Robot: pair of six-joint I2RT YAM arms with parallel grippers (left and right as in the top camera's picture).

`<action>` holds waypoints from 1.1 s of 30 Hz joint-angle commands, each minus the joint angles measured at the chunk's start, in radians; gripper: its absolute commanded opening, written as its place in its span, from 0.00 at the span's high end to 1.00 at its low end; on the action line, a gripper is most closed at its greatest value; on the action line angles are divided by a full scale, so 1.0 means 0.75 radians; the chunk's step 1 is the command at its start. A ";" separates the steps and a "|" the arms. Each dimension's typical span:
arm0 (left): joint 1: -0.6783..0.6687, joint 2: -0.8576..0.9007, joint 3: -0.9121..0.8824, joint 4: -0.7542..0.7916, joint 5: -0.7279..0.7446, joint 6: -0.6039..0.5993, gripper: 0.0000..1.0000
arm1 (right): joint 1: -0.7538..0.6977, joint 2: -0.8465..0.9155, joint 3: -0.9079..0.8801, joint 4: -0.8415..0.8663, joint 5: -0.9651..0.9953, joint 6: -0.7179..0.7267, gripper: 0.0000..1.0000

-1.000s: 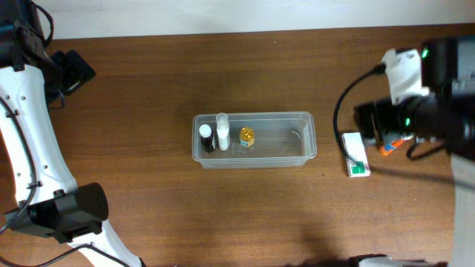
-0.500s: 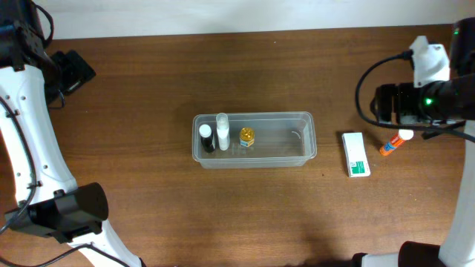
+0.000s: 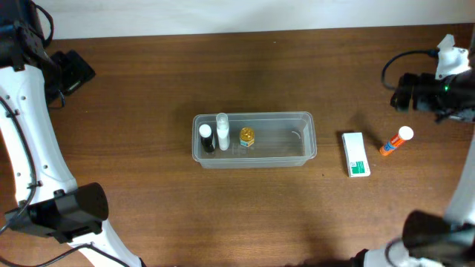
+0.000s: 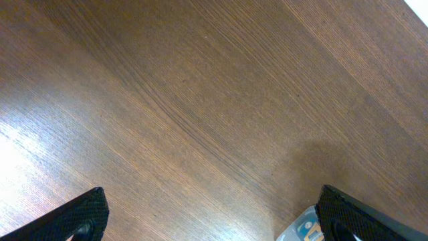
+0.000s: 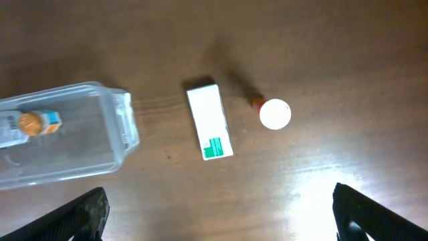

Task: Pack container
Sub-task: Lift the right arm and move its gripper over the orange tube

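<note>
Right gripper (image 5: 229,217): jaws spread wide, nothing between them, hanging above the table (image 5: 321,40). Closest to it, an orange stick (image 3: 387,148) with a round white cap (image 5: 275,114), standing on the wood and touching nothing else. Just past the stick, on the side toward the left gripper (image 4: 217,221), a white-and-green carton (image 5: 209,122), flat on the table, near the stick yet apart from it. Farther out in the same direction, apart from the carton, the container (image 3: 286,141): a clear shallow tub, open side up, lying between the two grippers. Inside it, all gathered at the end farthest from the right gripper, three small things in a row. First a gold-capped jar (image 3: 246,136), then a slim white bottle (image 3: 222,130), last a black bottle (image 3: 205,139) with a white top, nearest the tub's far wall. Whether touching one another, hard to tell from above. Farthest of all, the left gripper: fingers (image 4: 83,217) wide apart, empty, only bare wood in front. At the lower edge beside one finger, a pale sliver of something, too little shown to name.
</note>
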 commanded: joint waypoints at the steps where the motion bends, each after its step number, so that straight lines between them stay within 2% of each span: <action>1: 0.003 -0.013 0.013 -0.001 0.004 0.021 0.00 | -0.044 0.109 0.014 -0.017 -0.001 0.036 0.02; 13: 0.003 -0.013 0.013 -0.001 0.004 0.021 0.00 | -0.101 0.334 0.011 0.048 0.005 0.035 0.02; 25: 0.003 -0.013 0.013 -0.001 0.004 0.021 0.00 | -0.138 0.368 -0.023 0.098 0.028 0.036 0.02; 33: 0.003 -0.013 0.013 -0.001 0.004 0.021 0.00 | -0.138 0.368 -0.194 0.204 -0.034 0.037 0.02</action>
